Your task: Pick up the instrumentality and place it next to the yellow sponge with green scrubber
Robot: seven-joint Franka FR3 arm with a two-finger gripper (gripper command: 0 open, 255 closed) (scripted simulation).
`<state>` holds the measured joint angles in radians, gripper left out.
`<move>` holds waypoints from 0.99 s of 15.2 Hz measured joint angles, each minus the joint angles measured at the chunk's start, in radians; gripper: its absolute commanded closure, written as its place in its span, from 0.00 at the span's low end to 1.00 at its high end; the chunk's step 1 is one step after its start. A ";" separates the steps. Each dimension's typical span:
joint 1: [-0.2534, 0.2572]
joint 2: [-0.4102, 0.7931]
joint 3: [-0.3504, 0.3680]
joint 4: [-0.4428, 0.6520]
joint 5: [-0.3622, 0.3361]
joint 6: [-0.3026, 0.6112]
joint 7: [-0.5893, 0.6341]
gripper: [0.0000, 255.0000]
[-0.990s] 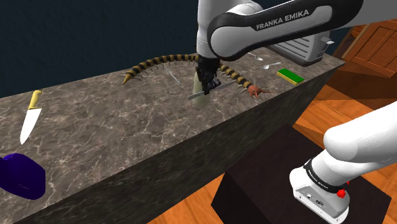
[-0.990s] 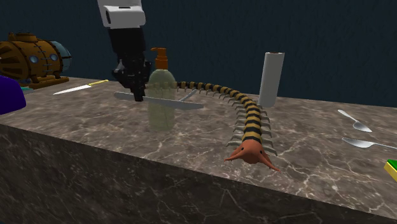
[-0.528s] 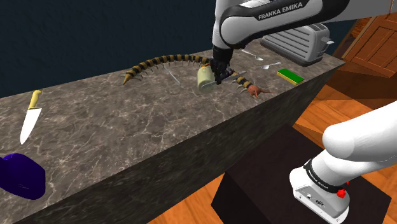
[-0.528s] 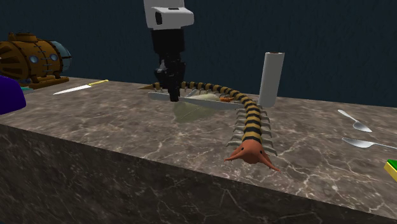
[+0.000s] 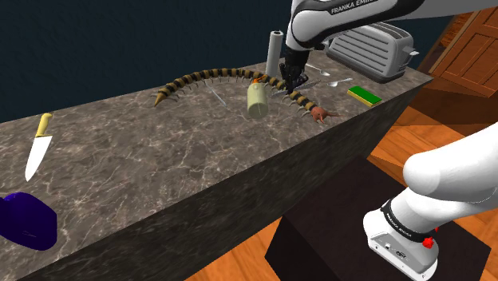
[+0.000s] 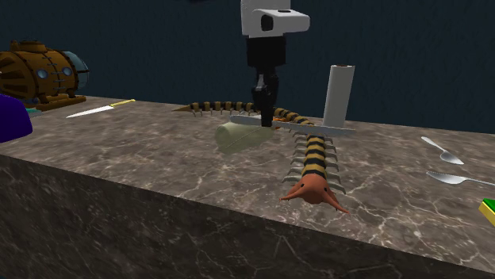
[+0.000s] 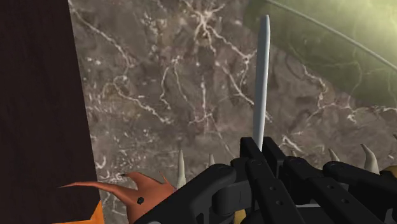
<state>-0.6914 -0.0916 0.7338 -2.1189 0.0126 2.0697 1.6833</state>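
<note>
Marble counter (image 5: 160,160): pale bottle (image 6: 244,136) upright a second ago, now toppled on its side. Gripper (image 6: 267,120) pinching slim grey utensil (image 6: 297,124), carried aloft above striped centipede toy (image 6: 316,162), nearer yellow-green sponge (image 5: 365,96) than before. Placement outstanding.

Counter (image 5: 144,160): brown-grey marble, pale veins, soft sheen.
Utensil (image 7: 261,76): plain grey, smooth, metal-like, little shine.
Gripper (image 6: 267,120): black, matt, hard-looking.
Arm (image 5: 447,180): white glossy shell, plastic-looking.
Toaster (image 5: 375,49): silvery metal, brushed look.
Spoons (image 6: 442,150): bright polished metal.
Bottle (image 6: 242,136): pale green, translucent, smooth.
Centipede (image 6: 317,158): black-and-yellow bands, smooth, dull; reddish head.
Submarine (image 6: 40,71): brassy metal look.
Floor (image 5: 415,136): orange wood planks, polished.
Cabinet (image 5: 475,48): panelled wood.
</note>
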 measured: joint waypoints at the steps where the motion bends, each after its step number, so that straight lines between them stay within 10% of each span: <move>1: -0.010 0.014 -0.009 0.013 -0.011 -0.003 -0.014 1.00; 15: -0.127 0.279 -0.136 0.300 -0.175 -0.068 -0.200 1.00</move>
<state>-0.8186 0.1871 0.5977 -1.8193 -0.1629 2.0016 1.4837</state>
